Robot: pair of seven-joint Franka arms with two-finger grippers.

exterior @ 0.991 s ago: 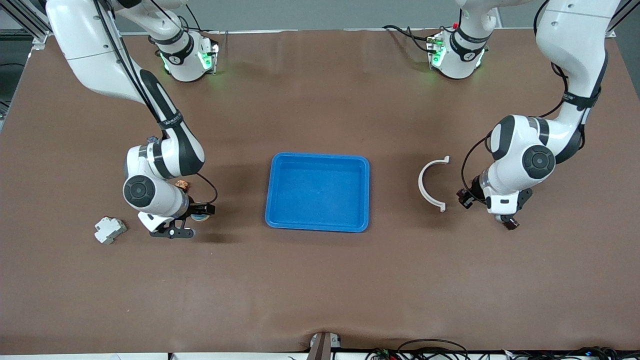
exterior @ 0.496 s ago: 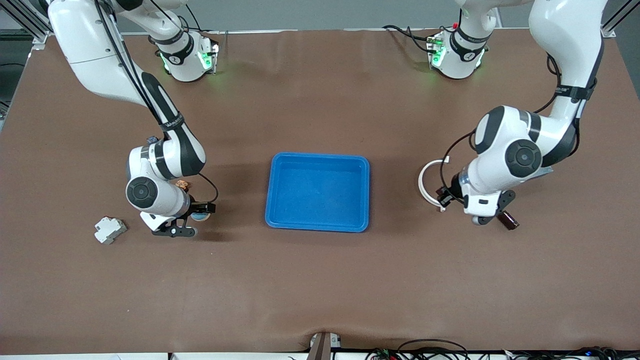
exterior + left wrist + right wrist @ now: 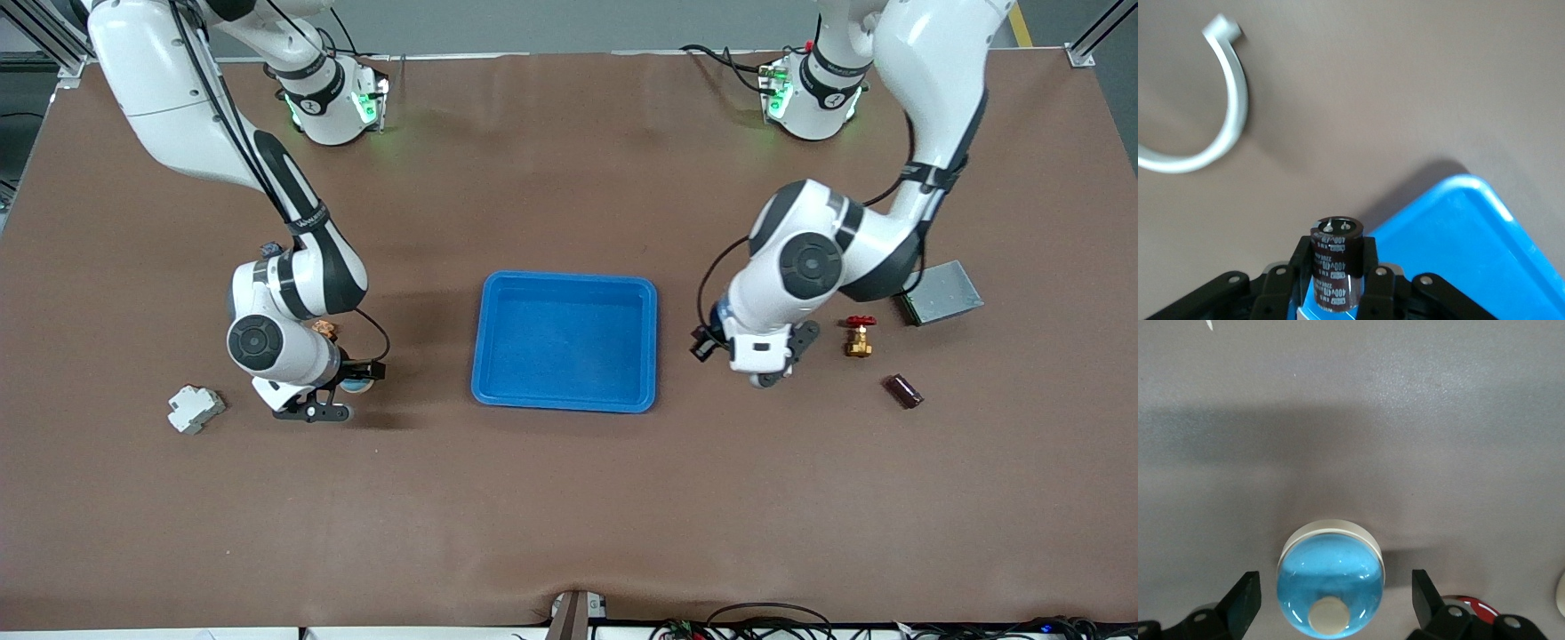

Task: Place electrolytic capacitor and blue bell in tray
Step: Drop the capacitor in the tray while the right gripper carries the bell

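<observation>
Carrying the electrolytic capacitor (image 3: 1336, 267) toward the tray (image 3: 569, 277) is the step in hand, as I judge it; the left gripper (image 3: 757, 372) hangs over bare table just beside the tray's edge at the left arm's end, at mid-height in the front view; its jaws are clamped tight on the capacitor's glossy sleeve, the part standing upright between them; the left wrist view shows a tray corner close under it and a white curved clip (image 3: 1225, 127) on the table nearby. The right gripper (image 3: 333, 397) sits low toward the right arm's end, jaws spread wide on either side of the blue bell (image 3: 1330, 577), which rests on the table, not gripped. Next, the left arm needs to travel on over the tray floor, lower and release; the right needs to close on the bell's dome, which looks smooth and may slip.
</observation>
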